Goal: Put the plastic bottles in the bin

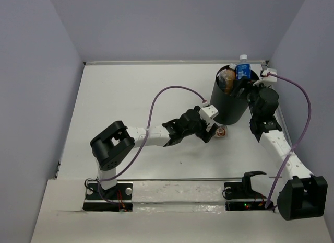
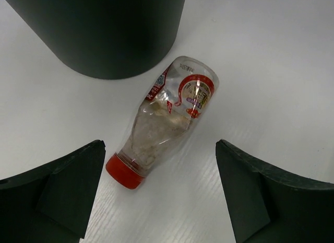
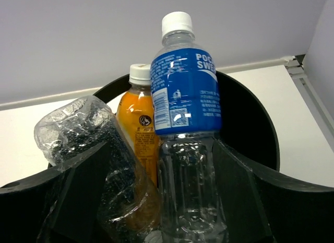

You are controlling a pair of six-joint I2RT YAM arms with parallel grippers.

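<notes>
A small clear bottle with a red cap and red label (image 2: 169,115) lies on its side on the white table beside the black bin (image 2: 104,29). My left gripper (image 2: 159,159) is open just above it, one finger on each side, cap end towards me. In the top view it lies by the bin's base (image 1: 222,131). My right gripper (image 3: 164,149) is open over the bin (image 3: 250,112). A blue-labelled clear bottle (image 3: 185,96) stands upright between its fingers. An orange-juice bottle (image 3: 136,120) and a crumpled clear bottle (image 3: 78,128) rest inside too.
The bin (image 1: 229,99) stands at the far right of the table near the back wall and the right wall. The blue-labelled bottle (image 1: 243,69) sticks up above its rim. Purple cables loop over both arms.
</notes>
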